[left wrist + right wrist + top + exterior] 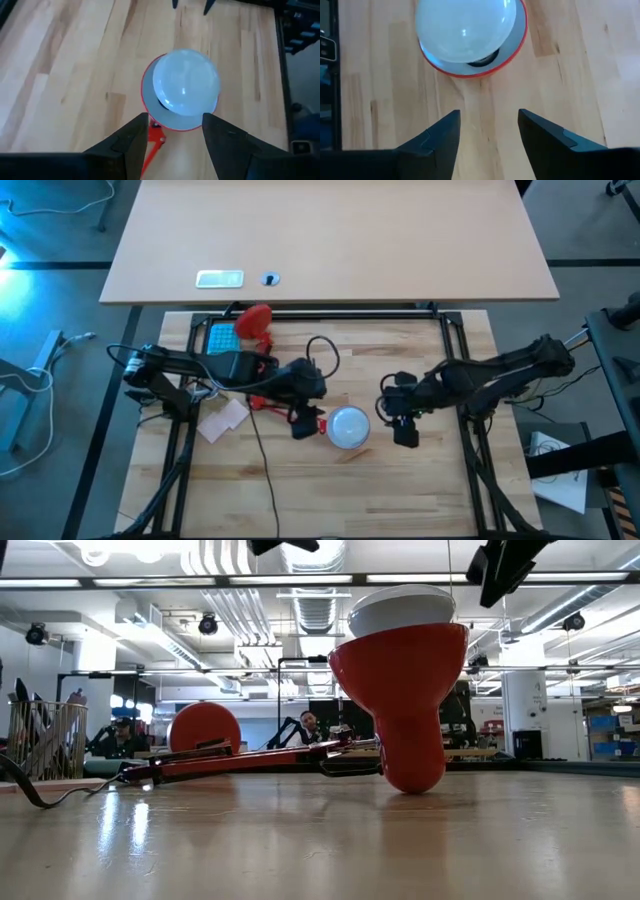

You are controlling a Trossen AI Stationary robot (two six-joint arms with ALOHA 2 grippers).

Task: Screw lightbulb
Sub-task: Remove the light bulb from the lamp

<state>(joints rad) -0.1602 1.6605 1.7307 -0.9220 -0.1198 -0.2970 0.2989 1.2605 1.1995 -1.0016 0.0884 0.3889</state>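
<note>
Red plastic lamp shade [349, 442] stands mouth-up on the pale wooden counter [420, 490] in the high view, with a round white lightbulb [349, 425] seated in its opening. The left tool [305, 420] sits just beside the shade on one side and the right tool [404, 425] near it on the other; neither touches it. A red lamp base [256, 322] lies farther back on the counter, and a black cable runs left of the shade to the front edge.

From counter height, the low view shows the shade [405, 700] resting on its narrow end, tilted slightly, and the bulb's dome [402, 608] rising a little above the rim. The lamp's red arm [240, 760] runs flat along the counter [320, 840] behind it. Both tools hang above, mostly out of frame.

The left wrist view looks down on the bulb [185, 82] inside the red rim [146, 102]. The left tool [175, 135] has its fingers spread apart, empty, either side of the shade's edge.

The right wrist view shows the bulb [465, 27] leaning in the shade [470, 70], a dark gap visible under one side. The right tool [489, 131] is likewise spread wide and holds nothing, clear of the shade.

The bulb appears to be in place, but the lean and gap suggest it may not be fully threaded; with both tools released, either the turning is finished or another grip and twist remain.
</note>
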